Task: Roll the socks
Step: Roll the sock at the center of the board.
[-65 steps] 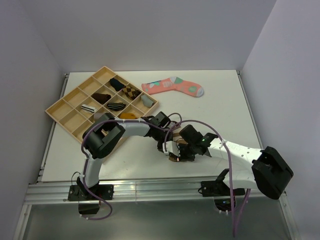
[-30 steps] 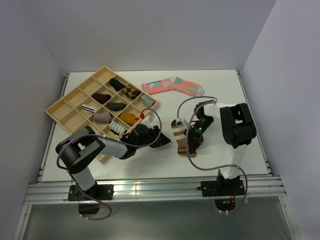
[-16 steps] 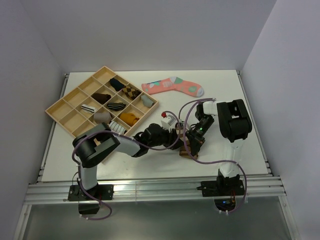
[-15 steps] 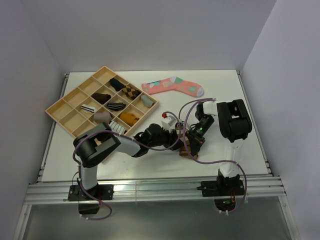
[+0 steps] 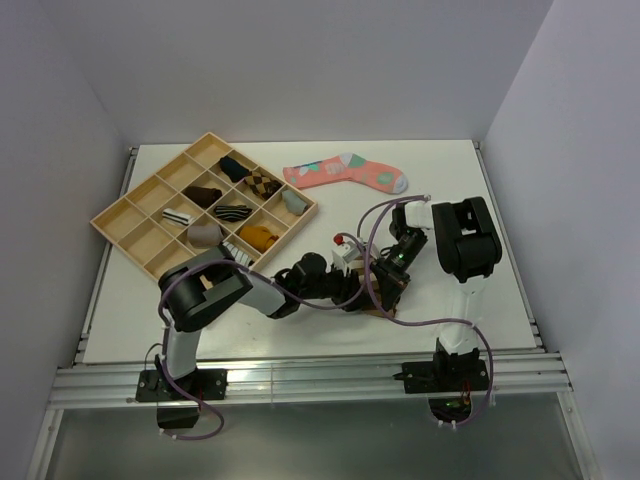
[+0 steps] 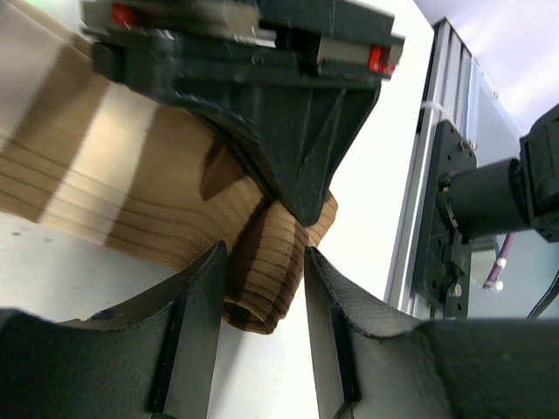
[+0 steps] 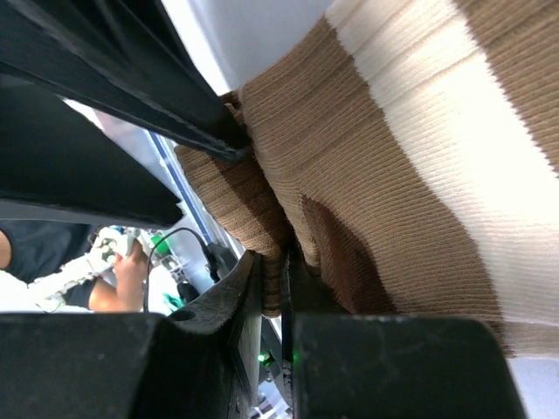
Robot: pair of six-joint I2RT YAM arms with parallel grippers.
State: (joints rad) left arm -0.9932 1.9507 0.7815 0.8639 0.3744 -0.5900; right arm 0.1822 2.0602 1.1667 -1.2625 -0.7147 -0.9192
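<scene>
The brown sock with tan bands (image 5: 375, 306) lies on the table between both grippers, mostly hidden by them in the top view. In the left wrist view its flat part (image 6: 131, 183) ends in a rolled end (image 6: 262, 292). My left gripper (image 5: 362, 290) (image 6: 264, 255) is part open, with that roll between its fingers. My right gripper (image 5: 386, 284) (image 7: 274, 272) is shut on a fold of the same sock (image 7: 393, 131), facing the left one; its dark body (image 6: 262, 87) sits just above the roll. No white black-striped sock lies loose on the table.
A coral-pink sock with teal and grey patches (image 5: 345, 172) lies flat at the back. A wooden compartment tray (image 5: 118, 215) at the left holds several rolled socks. The left arm (image 5: 250, 290) stretches low across the table's front.
My left gripper has moved right from beside the tray up to the brown sock and opened partway, with the rolled end between its fingers. The right gripper has stayed on the sock, which is now more bunched.
</scene>
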